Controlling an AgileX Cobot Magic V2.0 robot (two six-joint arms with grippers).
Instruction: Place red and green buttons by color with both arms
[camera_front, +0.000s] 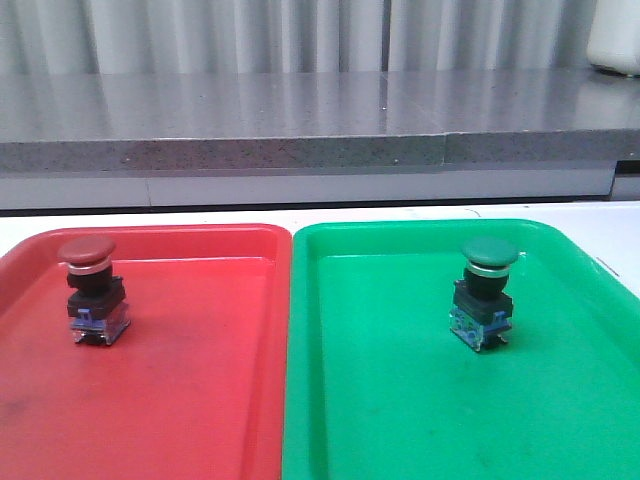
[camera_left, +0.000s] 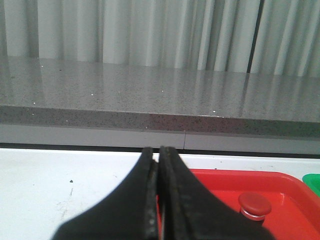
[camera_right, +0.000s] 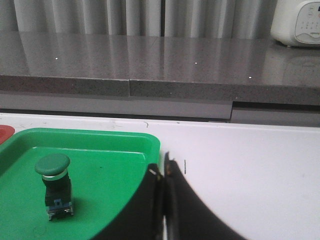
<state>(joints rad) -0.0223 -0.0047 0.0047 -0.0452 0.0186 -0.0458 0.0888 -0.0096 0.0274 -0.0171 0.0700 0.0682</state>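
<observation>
Two trays, two buttons, two grippers, so pretty easy to count. The red tray (camera_front: 200, 400) and the green tray (camera_front: 400, 420) are glossy moulded plastic, rectangular with rounded corners and a raised lip, sitting side by side with their long edges touching on a white table (camera_front: 300, 213). Both tray floors look a bit scuffed and smudgy.

The red button (camera_front: 92, 290) stands upright near the far left corner of the red tray. The green button (camera_front: 485, 292) stands upright in the far right part of the green tray. Same build on both: a domed matte mushroom cap, a shiny silver collar under it, a boxy black body, then a blue-clear base with little metal bits sticking out. One of each colour, each on the tray that matches it.

Neither arm shows up in the front view. In the wrist views the left gripper (camera_left: 159, 155) has its two smooth black fingers pressed together with nothing between them, hanging above the white table at the near left edge of the red tray. The right gripper (camera_right: 162, 172) is the same deal, fingers closed up tight on nothing, hovering over the right edge of the green tray. Neither one touches a button.

Behind the table there's a speckled grey stone-look counter (camera_front: 300, 120), pleated pale curtains (camera_front: 300, 35), and a white appliance (camera_right: 297, 22) at the counter's far right end.
</observation>
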